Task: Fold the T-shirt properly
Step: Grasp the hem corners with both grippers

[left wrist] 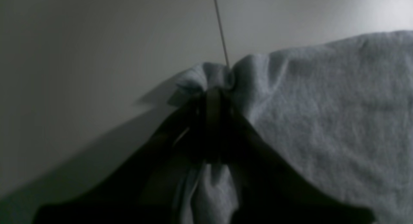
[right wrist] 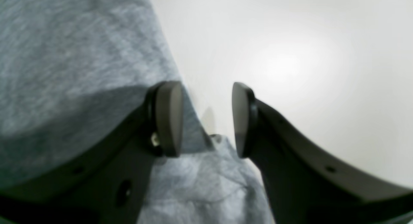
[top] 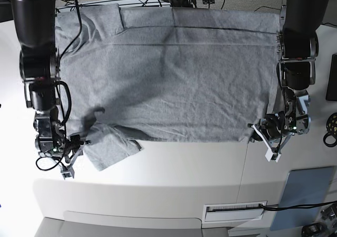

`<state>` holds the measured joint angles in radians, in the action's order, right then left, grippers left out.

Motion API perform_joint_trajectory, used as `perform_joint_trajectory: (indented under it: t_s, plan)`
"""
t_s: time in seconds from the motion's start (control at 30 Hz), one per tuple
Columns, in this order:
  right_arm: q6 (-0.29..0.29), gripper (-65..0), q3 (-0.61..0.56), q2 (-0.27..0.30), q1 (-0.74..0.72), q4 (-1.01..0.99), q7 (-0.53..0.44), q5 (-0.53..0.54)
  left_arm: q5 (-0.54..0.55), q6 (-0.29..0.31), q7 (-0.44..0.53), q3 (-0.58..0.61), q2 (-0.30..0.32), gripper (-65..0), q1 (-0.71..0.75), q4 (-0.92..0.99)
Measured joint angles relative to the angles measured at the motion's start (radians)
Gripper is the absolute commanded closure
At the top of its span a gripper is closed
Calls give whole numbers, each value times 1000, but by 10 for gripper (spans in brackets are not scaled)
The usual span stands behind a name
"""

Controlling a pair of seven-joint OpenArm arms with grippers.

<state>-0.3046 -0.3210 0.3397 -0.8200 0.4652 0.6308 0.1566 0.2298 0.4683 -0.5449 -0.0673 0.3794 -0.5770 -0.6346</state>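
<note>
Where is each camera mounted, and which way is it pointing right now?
Left wrist: sits just behind the left hand, looking along it at a bunched corner of the T-shirt, which it pinches shut.
Right wrist: sits behind the right hand, facing the white table; its fingers are open at the shirt's edge.
Base: looks down from overhead on the spread shirt, with both arms at its sides.
Shared: every view shows the same grey shirt on the table.

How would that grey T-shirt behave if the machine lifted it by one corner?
Probably floppy: the T-shirt bunches into soft folds where the left pincer pinches its corner. It likely drapes and drags rather than rising flat, since a sleeve already lies rumpled. It seems light and unlikely to slip.
</note>
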Motion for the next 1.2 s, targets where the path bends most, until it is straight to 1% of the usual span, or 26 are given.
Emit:
perform_joint_trajectory:
  t_s: [0.1, 0.13, 0.37, 0.4, 0.43, 0.53, 0.57, 0.67, 0.77, 0.83, 0.9, 1.0, 1.07, 1.1, 1.2]
  plan:
    - [-11, -249, 0, -19, -13, -78, -11, -1, 0, 0, 0, 0, 0, 0, 0, 0]
    - [-14, -249, 0, -24, -11, -90, -36, 2, 0, 0, 0, 0, 0, 0, 0, 0]
    - [-6, -244, 5, -41, -35, -163, -33, 2, -1, 0, -1, 0, 0, 0, 0, 0]
    - [-6, -221, 5, -42, -37, -164, -23, 2, -1, 0, -1, 0, 0, 0, 0, 0]
    - [-7, -176, 5, -44, -39, -164, -3, 9, -1, 0, -1, 0, 0, 0, 0, 0]
    - [-13, -14, 5, -53, -40, -164, 21, 13, -1, 0, -2, 0, 0, 0, 0, 0]
    - [-13, 0, 5, -55, -40, -164, 24, 12, -1, 0, -2, 0, 0, 0, 0, 0]
    - [-14, 0, 5, -55, -42, -164, 22, 13, -1, 1, -3, 0, 0, 0, 0, 0]
    - [-14, 0, 5, -54, -41, -164, -2, 9, -1, 0, 4, 0, 0, 0, 1, 0]
    - [-14, 0, 5, -55, -40, -150, 3, 7, 4, 0, 4, 0, 1, 0, 1, -1]
    - [-14, 0, 5, -55, -32, -116, 29, 2, 34, 0, -2, 1, 1, 0, 5, -11]
    - [-23, 0, 4, -49, -22, -50, 121, -2, 110, -3, -43, 2, 10, 0, 12, -34]
    - [-24, 0, 4, -40, -13, -5, 140, 0, 153, 1, -83, 3, 24, 0, 16, -55]
    - [-24, 0, 3, -35, -11, 18, 154, 0, 164, 11, -103, 2, 33, 0, 17, -68]
    - [-20, 0, 3, -6, 3, 107, 191, 18, 220, 70, -165, 2, 58, 0, 16, -108]
